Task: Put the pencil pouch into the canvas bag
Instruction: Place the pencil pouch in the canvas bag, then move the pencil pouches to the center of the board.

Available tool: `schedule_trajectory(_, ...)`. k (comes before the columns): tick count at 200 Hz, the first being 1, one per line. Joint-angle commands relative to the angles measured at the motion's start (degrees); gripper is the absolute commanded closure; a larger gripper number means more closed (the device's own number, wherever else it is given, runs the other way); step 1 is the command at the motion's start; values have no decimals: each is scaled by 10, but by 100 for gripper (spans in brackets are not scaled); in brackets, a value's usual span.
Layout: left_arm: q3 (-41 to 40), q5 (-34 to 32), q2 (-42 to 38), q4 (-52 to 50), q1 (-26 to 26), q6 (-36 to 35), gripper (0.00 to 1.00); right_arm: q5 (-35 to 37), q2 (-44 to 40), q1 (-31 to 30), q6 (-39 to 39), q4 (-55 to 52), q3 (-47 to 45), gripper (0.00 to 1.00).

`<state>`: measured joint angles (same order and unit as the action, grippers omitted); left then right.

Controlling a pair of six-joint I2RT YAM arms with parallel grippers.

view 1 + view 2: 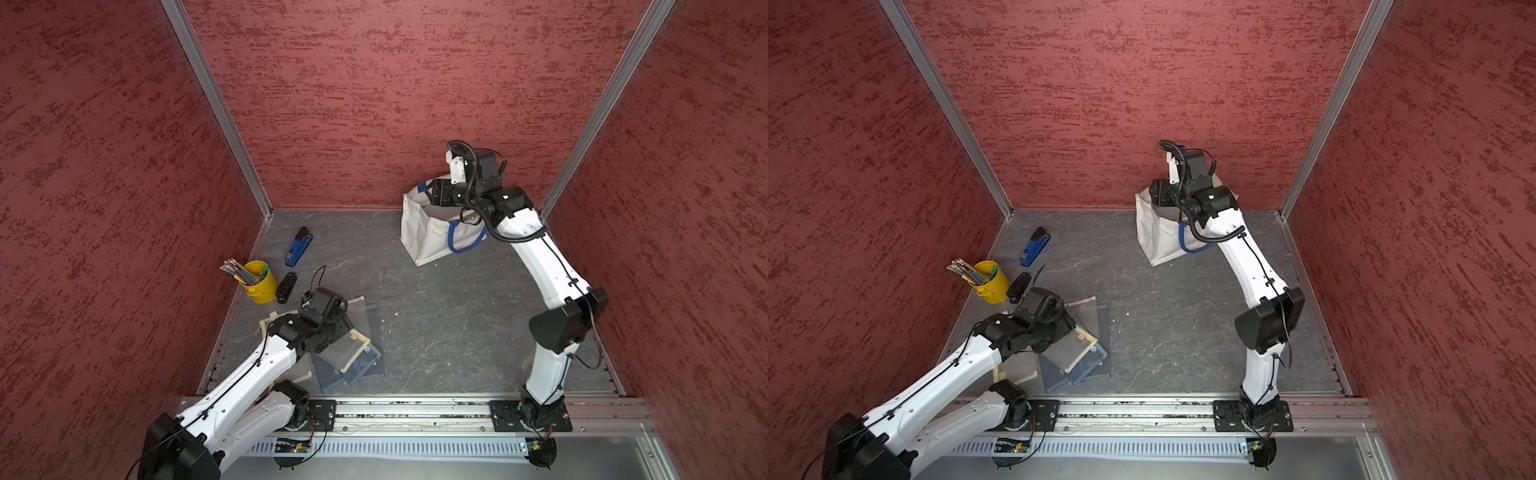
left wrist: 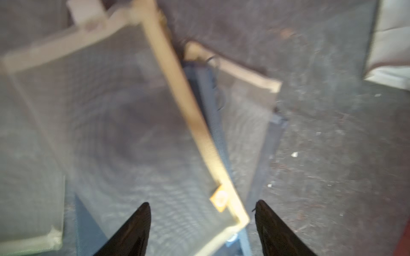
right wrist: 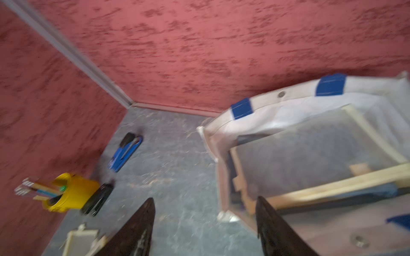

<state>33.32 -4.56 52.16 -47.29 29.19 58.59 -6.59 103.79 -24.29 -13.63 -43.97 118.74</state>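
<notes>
Pencil pouch [image 2: 124,133], grey mesh with cream trim, is lying uppermost on a loose heap of other mesh pouches [image 2: 248,115] in the blurred left wrist view. The left gripper [image 2: 202,206] is hovering over it with its jaws spread and nothing between them. The trimmed edge and its orange tab are sitting just ahead of the fingertips. I judge that the arm is aiming for that stiffer border, since bare mesh would give a poor hold.

From the right wrist, the right gripper [image 3: 204,201] is also hanging wide apart and empty. The canvas bag [image 3: 288,106] is standing just beyond its fingertips with its mouth gaping, and a similar pouch [image 3: 310,144] is lying flat inside. A yellow bucket [image 3: 75,192] and a blue stapler [image 3: 124,155] are sitting well away from this gripper.

In both top views the bag is staying upright under the right gripper, which is moving quickly high above the opening. The heap is spreading out beneath the left wrist, well apart from the bag, so a long carry is looking necessary.
</notes>
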Motion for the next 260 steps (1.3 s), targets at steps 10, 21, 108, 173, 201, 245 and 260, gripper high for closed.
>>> schedule_trajectory(10, -52, -12, 10, 65, 38, 79, 22, -74, -115, -9, 18, 18, -176, 23)
schedule_trajectory(21, -75, 3, 37, 125, 51, 87, 22, -121, -160, -11, 10, 40, -244, 21)
schedule_trajectory(108, 86, -29, 375, 303, 228, 132, 22, -252, -275, -18, -44, 125, -575, 18)
schedule_trajectory(173, 125, 58, 360, 398, 251, -6, 23, -251, -245, -19, -66, 175, -623, 18)
schedule_trajectory(201, 50, 86, 245, 351, 218, 14, 24, -255, -182, -22, -52, 182, -591, 19)
schedule_trajectory(245, -85, 149, 56, 333, 81, 37, 29, -265, -37, -61, -34, 186, -473, 22)
schedule_trajectory(260, -110, 173, 25, 338, 38, 33, 28, -258, 13, -73, -27, 173, -433, 24)
